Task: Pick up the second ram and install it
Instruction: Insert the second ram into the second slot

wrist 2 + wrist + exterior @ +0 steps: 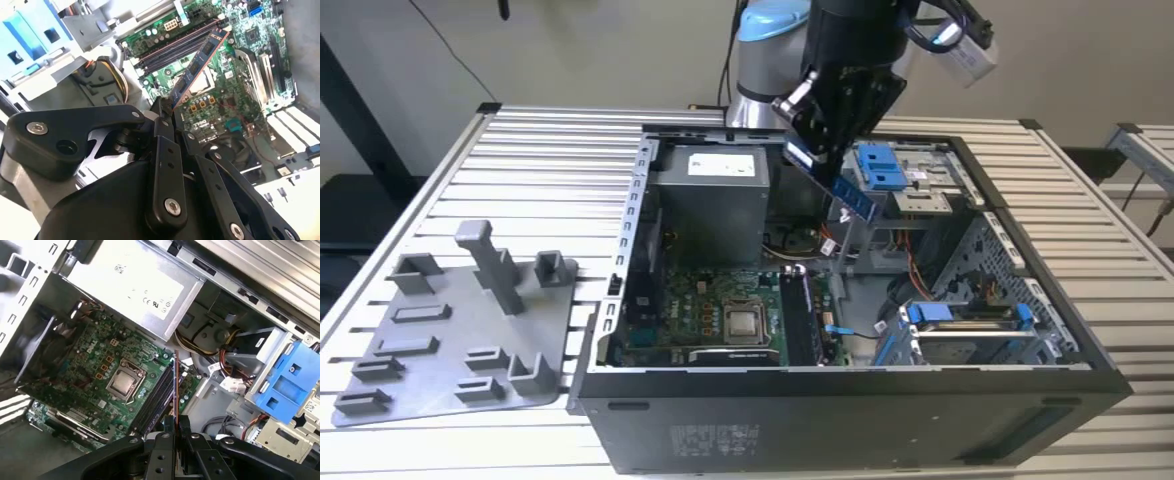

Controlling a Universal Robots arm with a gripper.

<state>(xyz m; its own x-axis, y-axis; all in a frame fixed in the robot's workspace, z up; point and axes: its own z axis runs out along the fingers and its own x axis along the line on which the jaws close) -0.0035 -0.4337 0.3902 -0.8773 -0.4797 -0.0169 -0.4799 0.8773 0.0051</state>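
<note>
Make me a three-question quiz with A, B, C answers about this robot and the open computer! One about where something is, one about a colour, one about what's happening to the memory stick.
1. Where is the grey holder tray compared with the computer case?
A) inside it
B) beside it, on the exterior view's left
C) on top of it

2. What colour are the plastic drive brackets?
A) red
B) blue
C) yellow

3. The second ram is:
A) lying on the tray
B) seated in a slot
C) held by the gripper above the motherboard

Answers:
1 B, it sits outside the case.
2 B, they are bright blue.
3 C, the gripper clamps it near the middle and the stick hangs clear of the slots.
</note>
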